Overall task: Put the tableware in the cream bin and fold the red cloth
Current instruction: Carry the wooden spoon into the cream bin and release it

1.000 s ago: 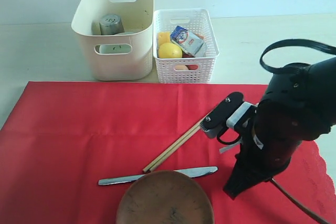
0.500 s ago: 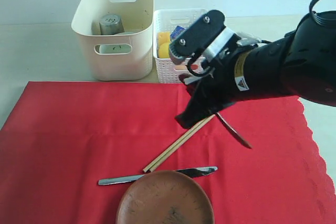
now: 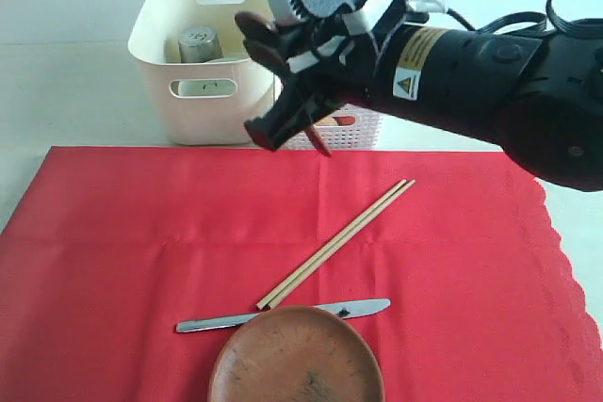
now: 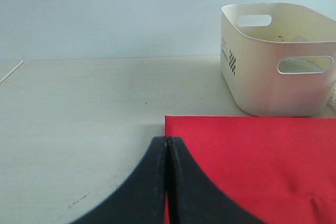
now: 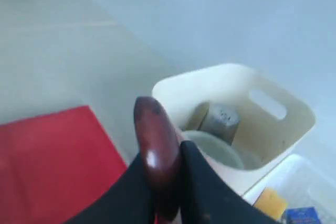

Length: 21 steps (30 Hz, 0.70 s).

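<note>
1. Spoon delivery: right tool (image 5: 163, 166) pinches the dark wooden spoon (image 5: 152, 129), jaws nearly closed, at the cream bin's (image 3: 203, 124) 3 o'clock rim.
2. Next move, likely: shift toward 9 o'clock over the opening, then release.

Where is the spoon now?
In the exterior view, top centre: clamped in the right gripper, the spoon is in the air near the cream bin's right rim.

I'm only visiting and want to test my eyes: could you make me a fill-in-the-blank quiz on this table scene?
The right gripper holds a dark wooden ____.
The steel cup sits inside the ____ bin.
The chopsticks, the knife and the brown plate lie on the ____ cloth.
Missing words: spoon; cream; red.
</note>
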Each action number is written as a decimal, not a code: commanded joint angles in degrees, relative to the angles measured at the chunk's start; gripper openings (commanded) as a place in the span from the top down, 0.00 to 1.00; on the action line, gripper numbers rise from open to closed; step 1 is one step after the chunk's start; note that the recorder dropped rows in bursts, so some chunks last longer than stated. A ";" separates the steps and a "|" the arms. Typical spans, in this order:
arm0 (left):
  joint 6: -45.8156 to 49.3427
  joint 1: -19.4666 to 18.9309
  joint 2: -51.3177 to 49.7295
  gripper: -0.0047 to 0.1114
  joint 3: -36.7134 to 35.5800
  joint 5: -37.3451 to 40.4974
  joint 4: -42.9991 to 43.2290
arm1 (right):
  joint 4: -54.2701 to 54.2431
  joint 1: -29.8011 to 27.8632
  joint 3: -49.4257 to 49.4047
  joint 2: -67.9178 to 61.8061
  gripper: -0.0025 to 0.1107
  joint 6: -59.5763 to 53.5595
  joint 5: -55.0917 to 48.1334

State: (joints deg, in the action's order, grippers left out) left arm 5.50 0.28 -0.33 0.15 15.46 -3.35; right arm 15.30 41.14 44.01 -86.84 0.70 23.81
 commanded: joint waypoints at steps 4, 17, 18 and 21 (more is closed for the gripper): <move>0.08 0.31 0.33 0.96 -0.15 -0.31 0.16 | -13.43 -0.52 0.46 -3.02 0.98 -13.37 22.25; 0.08 0.31 0.33 0.96 -0.15 -0.31 0.16 | -20.19 -0.52 19.16 -22.48 0.98 -14.38 30.35; 0.08 0.31 0.33 0.96 -0.15 -0.31 0.16 | -19.71 -0.52 21.87 -24.08 0.98 -14.26 28.70; 0.08 0.31 0.33 0.96 -0.15 -0.31 0.16 | -20.31 -0.52 28.92 -28.17 0.98 -12.22 22.46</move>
State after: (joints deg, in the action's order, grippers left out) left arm 5.50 0.28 -0.33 0.15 15.46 -3.35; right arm -4.50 40.85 67.49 -111.67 -12.90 51.69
